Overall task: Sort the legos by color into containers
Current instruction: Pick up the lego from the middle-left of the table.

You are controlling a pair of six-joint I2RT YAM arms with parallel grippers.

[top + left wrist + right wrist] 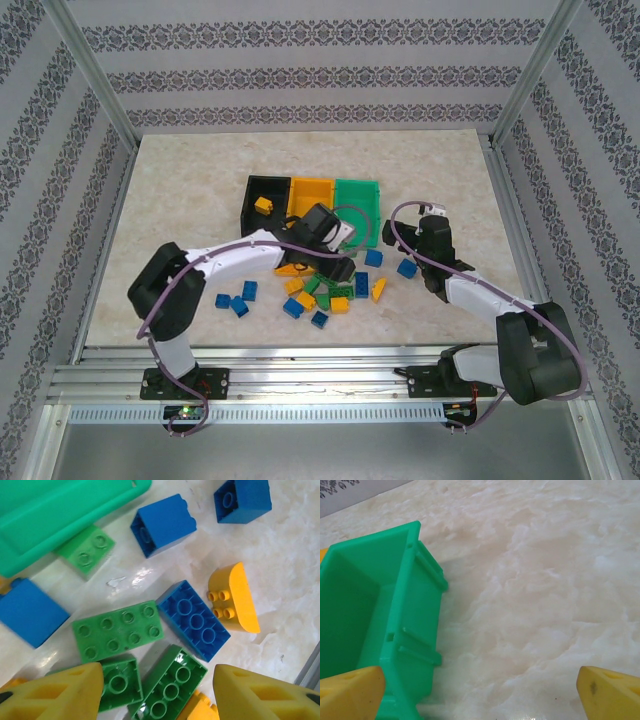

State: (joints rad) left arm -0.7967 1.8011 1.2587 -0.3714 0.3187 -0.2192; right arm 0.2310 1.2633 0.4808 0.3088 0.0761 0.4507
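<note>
The legos lie in a loose pile in front of the containers: a black bin (262, 190), an orange-yellow bin (311, 190) and a green bin (359, 195). A yellow brick (264, 205) sits inside the black bin. My left gripper (340, 268) hovers open over the pile. Its yellow fingers (65, 692) straddle two upturned long green bricks, gripping neither. Beyond them lie a flat green brick (117, 629), a long blue brick (194, 620) and a rounded yellow brick (234, 597). My right gripper (432, 222) stands open over bare table beside the green bin (370, 610).
More blue bricks (240, 298) lie left of the pile, and others (406, 268) lie near the right arm. The green bin's corner (60, 515) is close above the left gripper. Metal frame posts and patterned walls enclose the table (180, 200).
</note>
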